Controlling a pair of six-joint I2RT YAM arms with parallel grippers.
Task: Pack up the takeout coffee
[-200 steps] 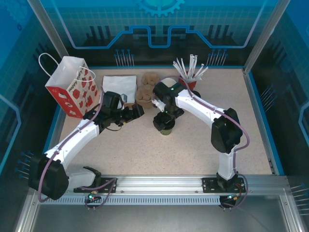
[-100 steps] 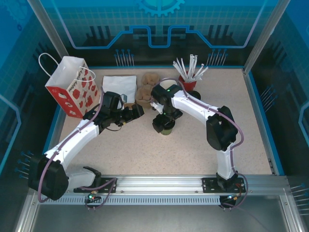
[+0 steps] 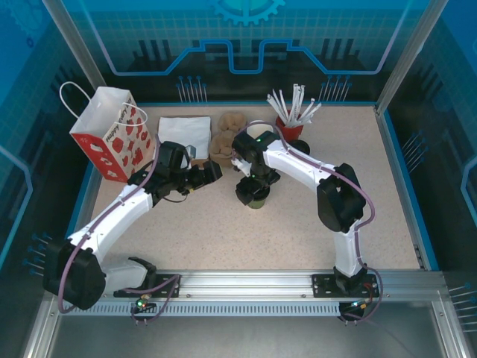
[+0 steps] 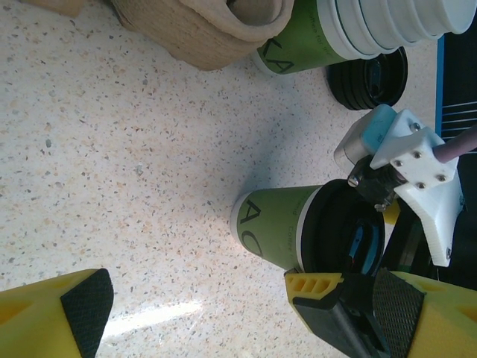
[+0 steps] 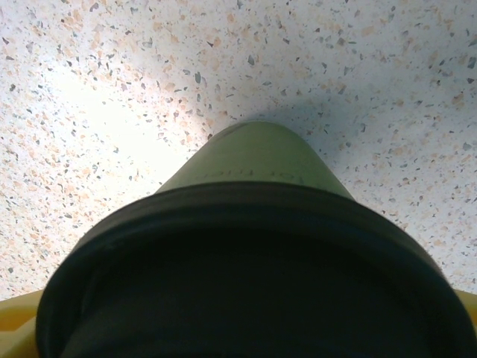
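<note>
The takeout coffee (image 3: 257, 200) is an olive-green paper cup with a black lid, standing upright mid-table. My right gripper (image 3: 253, 186) hangs straight over it. In the right wrist view the black lid (image 5: 246, 276) spans the bottom of the frame above the green cup wall (image 5: 257, 160), with a yellow fingertip (image 5: 15, 322) at each lower corner beside it; contact does not show. My left gripper (image 3: 212, 172) hovers open just left of the cup. In the left wrist view the cup (image 4: 276, 231) lies beyond the open left gripper (image 4: 201, 313), close to one yellow fingertip (image 4: 313, 285).
A red-and-white paper bag (image 3: 112, 134) stands at the back left. White napkins (image 3: 185, 133) and brown cup carriers (image 3: 227, 134) lie behind the arms. A red cup of straws (image 3: 292, 123) is back right. A stack of white-rimmed cups (image 4: 358, 30) and black lids (image 4: 373, 74) sit nearby.
The right arm's elbow has swung slightly left while its gripper stays over the cup. The left arm has not moved.
</note>
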